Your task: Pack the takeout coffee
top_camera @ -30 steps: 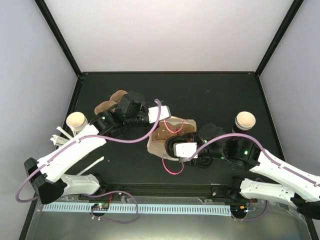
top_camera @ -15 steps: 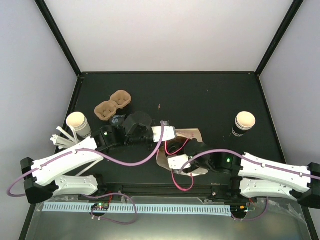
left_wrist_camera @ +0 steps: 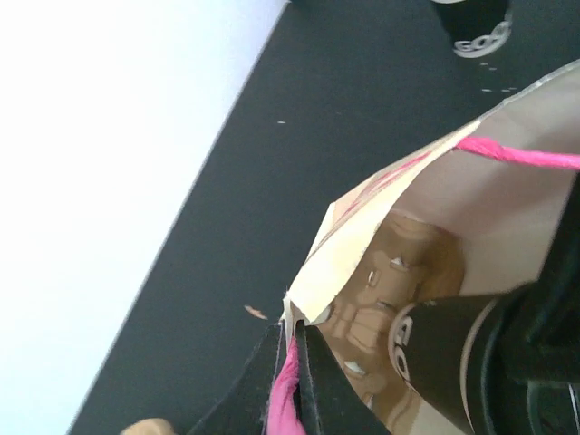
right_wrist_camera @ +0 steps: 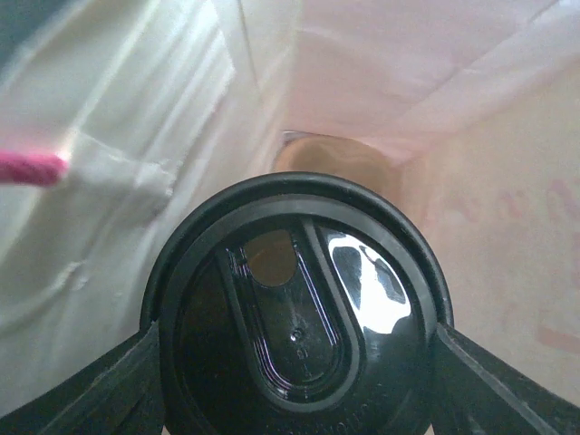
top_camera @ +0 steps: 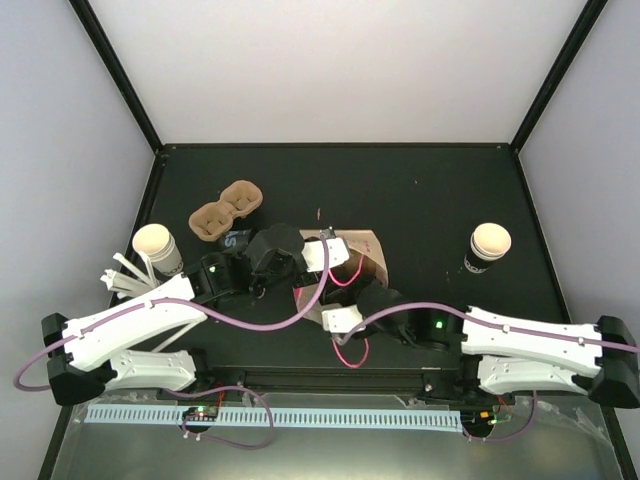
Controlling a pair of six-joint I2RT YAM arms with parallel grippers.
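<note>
As walls (top_camera: 330,70) flank black table (top_camera: 420,190), left end effector (left_wrist_camera: 290,340) pinches handle (left_wrist_camera: 283,403); right end effector (right_wrist_camera: 294,376) grips cup (right_wrist_camera: 294,299).

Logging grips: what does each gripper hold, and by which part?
The left gripper pinches the pink handle cord of the paper bag, at its mouth. The right gripper clamps a black-lidded cup by its sides, inside the bag.

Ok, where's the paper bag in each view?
Top external: paper bag just below centre.
Left wrist: fills the right half, mouth open.
Right wrist: its walls surround the black-lidded cup.
Shared landmark: the pink handle cord.
</note>
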